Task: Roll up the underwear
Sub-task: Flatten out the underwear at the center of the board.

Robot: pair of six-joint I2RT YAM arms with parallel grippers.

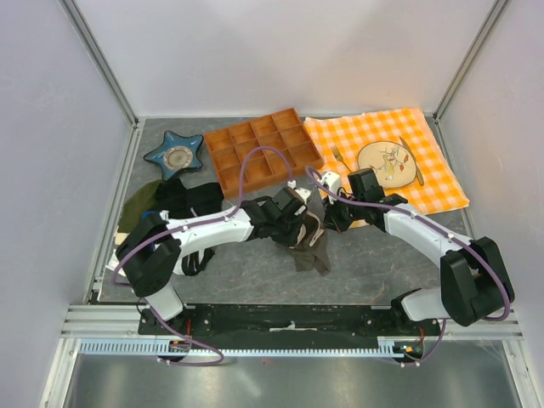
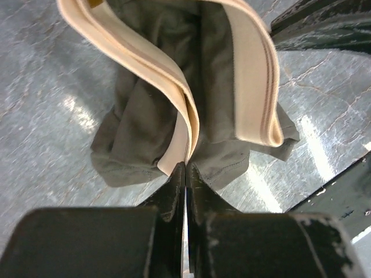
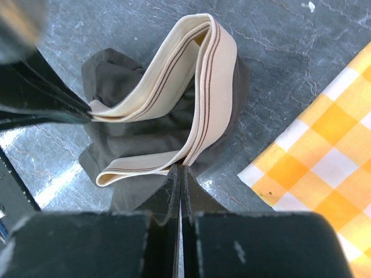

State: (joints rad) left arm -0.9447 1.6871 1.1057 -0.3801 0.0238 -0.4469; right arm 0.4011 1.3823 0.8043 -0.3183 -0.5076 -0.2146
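Observation:
The underwear [image 1: 310, 246] is a small charcoal-grey garment with a cream waistband. It hangs bunched between both grippers above the grey table. My left gripper [image 1: 299, 223] is shut on the waistband at its left side; the left wrist view shows the cream waistband [image 2: 184, 124] pinched between the fingertips, with the underwear [image 2: 139, 133] drooping below. My right gripper [image 1: 330, 217] is shut on the waistband's right side; in the right wrist view the waistband [image 3: 203, 110] loops from my fingertips across the underwear [image 3: 127, 147] to the left gripper [image 3: 87, 110].
A wooden tray [image 1: 263, 151] with compartments stands behind. An orange checked cloth [image 1: 387, 157] with a plate on it lies back right, its corner near my right gripper [image 3: 313, 174]. A blue star dish [image 1: 174, 155] and dark garments [image 1: 174, 204] lie at left.

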